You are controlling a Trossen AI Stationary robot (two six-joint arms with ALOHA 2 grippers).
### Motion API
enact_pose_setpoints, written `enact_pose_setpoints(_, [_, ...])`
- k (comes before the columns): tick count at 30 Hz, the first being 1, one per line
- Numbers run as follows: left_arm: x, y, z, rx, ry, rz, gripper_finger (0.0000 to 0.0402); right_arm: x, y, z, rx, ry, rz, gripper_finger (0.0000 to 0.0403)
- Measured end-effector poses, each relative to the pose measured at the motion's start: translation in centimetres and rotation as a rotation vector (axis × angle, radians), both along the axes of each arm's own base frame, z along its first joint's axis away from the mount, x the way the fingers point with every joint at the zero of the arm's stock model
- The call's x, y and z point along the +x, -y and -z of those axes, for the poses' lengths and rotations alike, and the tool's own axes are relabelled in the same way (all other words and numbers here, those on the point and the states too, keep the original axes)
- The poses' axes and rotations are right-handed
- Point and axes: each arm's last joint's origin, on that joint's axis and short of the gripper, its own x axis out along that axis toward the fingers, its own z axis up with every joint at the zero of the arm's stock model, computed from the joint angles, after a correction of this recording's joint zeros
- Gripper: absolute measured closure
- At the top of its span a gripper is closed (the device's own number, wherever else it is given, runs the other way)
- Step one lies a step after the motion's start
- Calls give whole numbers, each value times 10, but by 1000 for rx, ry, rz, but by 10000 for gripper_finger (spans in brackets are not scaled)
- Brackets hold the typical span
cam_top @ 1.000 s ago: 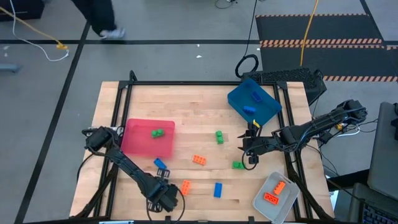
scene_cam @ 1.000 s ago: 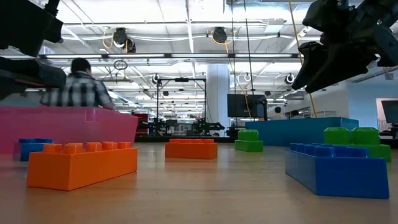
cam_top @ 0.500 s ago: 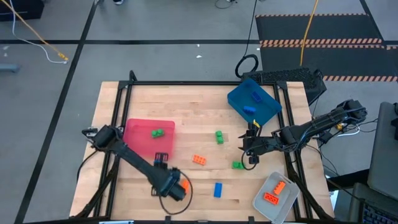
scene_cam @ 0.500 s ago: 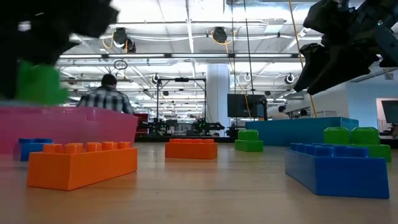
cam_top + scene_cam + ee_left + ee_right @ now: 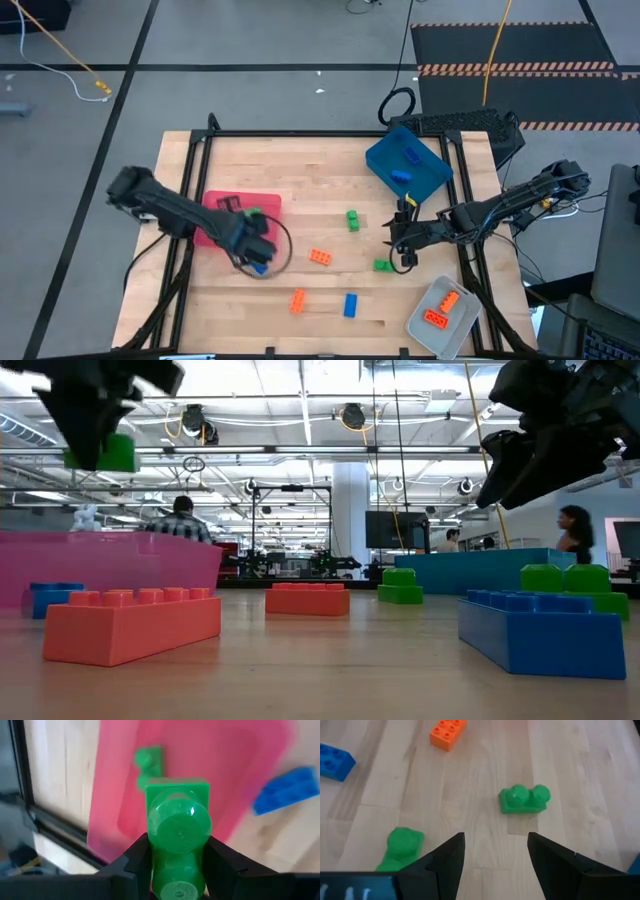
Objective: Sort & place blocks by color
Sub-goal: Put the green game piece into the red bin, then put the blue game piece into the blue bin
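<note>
My left gripper hangs over the red tray, shut on a green block, which the low view also shows as a green block high above the tray. Another green block lies in that tray. Loose on the table are a blue block, orange blocks, a blue block and green blocks. My right gripper stands open above the table near the green blocks, with nothing between its fingers. My left gripper pinches the green block between its two fingers, one on each of two opposite sides. The fingers come from above, pointing steeply down. The block is lifted clear, above the red tray.
A blue tray with blue blocks stands at the far right. A clear-grey tray with orange blocks sits at the near right corner. A black frame runs round the table. People stand in the room beyond.
My left gripper has gone from the table's near edge toward the far edge and the red tray. It has risen and rolled on the way. The green block has gone up with it, clear of the table.
</note>
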Motion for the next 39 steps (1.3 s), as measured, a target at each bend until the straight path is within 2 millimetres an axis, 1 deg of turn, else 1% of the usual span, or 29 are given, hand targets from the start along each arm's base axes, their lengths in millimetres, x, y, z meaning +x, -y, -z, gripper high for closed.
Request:
enact_pose_setpoints(2, [-12,-11,7,-15,21,-40,271,1,0,-1,0,15,-8,193])
enact_pose_setpoints(5, [-23,-21,25,-94,39,-87,271,3,-1,-3,0,37,-10,193])
enact_pose_setpoints(7, [-30,-25,36,-124,18,-113,271,4,-1,-4,3,54,-13,193])
enact_pose_setpoints(9, [-36,-30,45,-110,-26,-139,271,5,-2,-5,-1,66,-21,193])
enact_pose_setpoints(11, [-39,-33,52,-98,-54,-167,271,5,-2,-5,-2,74,-25,193])
enact_pose_setpoints(15, [-42,-39,58,-89,-63,-212,271,6,-2,-6,-1,78,-25,193])
enact_pose_setpoints(16, [-41,-40,58,-89,-62,-217,263,6,-2,-6,0,79,-25,193])
enact_pose_setpoints(17, [-41,-41,58,-89,-61,-222,246,6,-2,-6,-1,78,-25,193])
enact_pose_setpoints(21, [-40,-43,58,-89,-60,-236,147,6,-2,-6,-1,78,-25,193])
enact_pose_setpoints(23, [-40,-44,58,-89,-59,-242,105,6,-2,-6,-1,78,-25,193])
enact_pose_setpoints(25, [-40,-46,58,-89,-60,-247,73,6,-2,-5,-2,76,-25,193])
enact_pose_setpoints(27, [-40,-46,58,-91,-62,-252,51,5,-2,-5,-2,74,-25,193])
enact_pose_setpoints(29, [-39,-47,56,-104,-64,-259,41,5,-2,-5,-2,74,-25,193])
enact_pose_setpoints(32, [-35,-47,49,-117,-37,-262,41,5,-2,-5,-3,74,-25,193])
enact_pose_setpoints(35, [-28,-46,36,-133,3,-251,56,5,-2,-5,-9,73,-30,193])
enact_pose_setpoints(39, [-16,-43,10,-167,99,-236,86,5,-2,-5,-16,72,-38,193])
